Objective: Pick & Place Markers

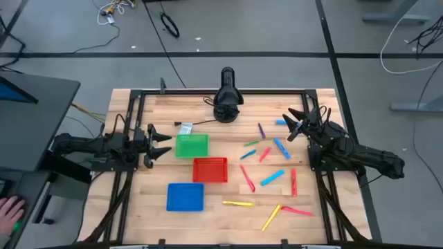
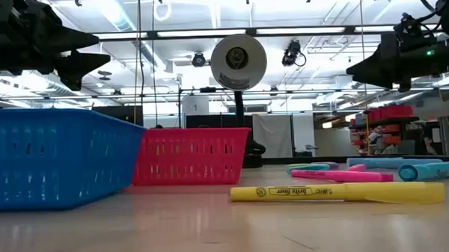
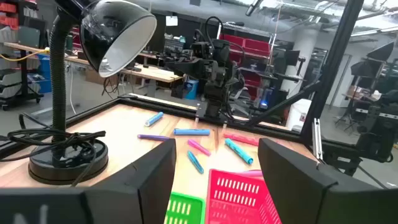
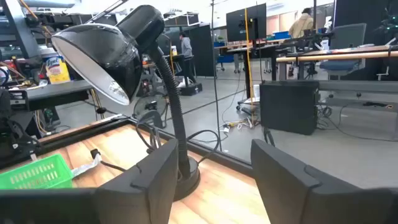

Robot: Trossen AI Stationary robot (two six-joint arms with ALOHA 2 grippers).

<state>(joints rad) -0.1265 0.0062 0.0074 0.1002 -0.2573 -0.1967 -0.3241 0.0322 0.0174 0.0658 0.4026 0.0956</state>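
Note:
Several markers lie flat on the right half of the wooden table: a purple one [image 1: 261, 130], blue ones [image 1: 281, 147] [image 1: 272, 178], red ones [image 1: 247, 178] [image 1: 293, 181], yellow ones [image 1: 238, 203] [image 2: 335, 192] and a pink one [image 1: 296, 210]. My left gripper [image 1: 165, 142] [image 3: 214, 180] hovers open at the table's left edge, beside the green basket [image 1: 192, 145], pointing right. My right gripper [image 1: 289, 126] [image 4: 214, 180] hovers open above the far right corner, over a blue marker [image 1: 280, 122], pointing toward the lamp. Neither holds anything.
A red basket [image 1: 210, 169] and a blue basket [image 1: 185, 196] stand in a diagonal row with the green one, left of centre. A black desk lamp [image 1: 227, 104] stands at the far edge's middle, its cable trailing past a small tag [image 1: 185, 127]. A black frame borders the table.

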